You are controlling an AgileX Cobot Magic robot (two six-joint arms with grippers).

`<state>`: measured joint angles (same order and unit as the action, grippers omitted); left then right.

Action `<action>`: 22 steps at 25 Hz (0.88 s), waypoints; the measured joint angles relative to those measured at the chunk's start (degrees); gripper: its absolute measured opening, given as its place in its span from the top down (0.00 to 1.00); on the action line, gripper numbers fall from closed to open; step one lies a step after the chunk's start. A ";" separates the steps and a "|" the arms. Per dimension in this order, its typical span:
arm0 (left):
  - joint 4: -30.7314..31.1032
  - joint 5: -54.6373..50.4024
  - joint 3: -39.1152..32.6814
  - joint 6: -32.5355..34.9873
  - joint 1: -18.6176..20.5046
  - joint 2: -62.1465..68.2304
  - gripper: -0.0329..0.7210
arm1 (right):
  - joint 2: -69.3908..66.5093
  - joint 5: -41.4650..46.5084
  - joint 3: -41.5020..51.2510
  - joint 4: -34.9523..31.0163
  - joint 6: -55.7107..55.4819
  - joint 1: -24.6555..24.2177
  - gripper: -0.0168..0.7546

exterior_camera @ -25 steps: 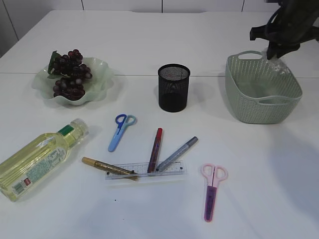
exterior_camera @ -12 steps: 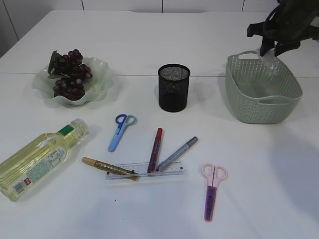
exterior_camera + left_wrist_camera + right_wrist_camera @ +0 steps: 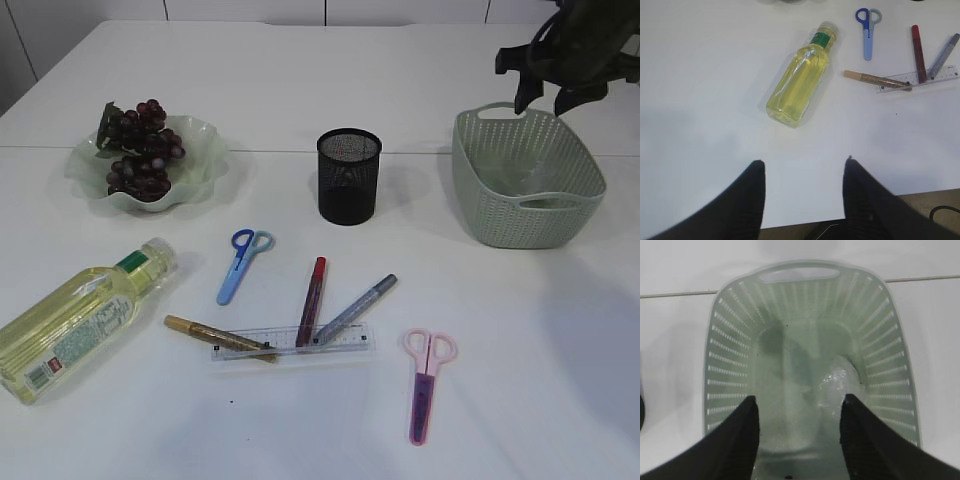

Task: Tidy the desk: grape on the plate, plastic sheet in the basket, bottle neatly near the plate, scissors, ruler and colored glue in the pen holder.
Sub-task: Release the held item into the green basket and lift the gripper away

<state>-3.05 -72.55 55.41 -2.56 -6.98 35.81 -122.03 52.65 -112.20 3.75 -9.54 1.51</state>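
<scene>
Right gripper (image 3: 799, 440) hung spread and empty over the basket (image 3: 480, 215) near the table's back-right corner; the sheet (image 3: 840, 382) (thin, limp, slippery) lay inside. Left gripper (image 3: 802, 200) was spread too, near the front-left edge. Bottle (image 3: 799, 82): smooth, prob. heavy, best gripped mid-body.

Exterior view: set in front of the table (image 3: 300, 60), fairly high, looking down at a slant across the whole top.

Left wrist view: high above the near left part, facing down at a slant. Shares with the exterior view the bottle (image 3: 801, 77), blue scissors (image 3: 868, 30), ruler (image 3: 920, 79) and glue pens (image 3: 918, 46).

Right wrist view: close above the basket (image 3: 720, 340), looking down at a slant inside. Shares that basket and an edge of the pen holder with the exterior view. Only a sliver of the pen holder shared between the two wrist views.
</scene>
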 joint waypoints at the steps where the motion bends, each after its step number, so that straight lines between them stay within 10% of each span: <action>1: 0.00 0.00 0.00 0.00 0.00 0.00 0.47 | 0.00 0.81 0.00 -0.40 0.00 0.00 0.43; 22: 0.57 2.36 0.00 0.00 0.00 0.00 0.47 | 0.27 17.73 0.00 -4.05 1.27 0.00 0.43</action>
<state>-2.48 -70.19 55.41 -2.56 -6.98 35.81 -121.77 70.38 -112.20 -0.30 -8.27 1.51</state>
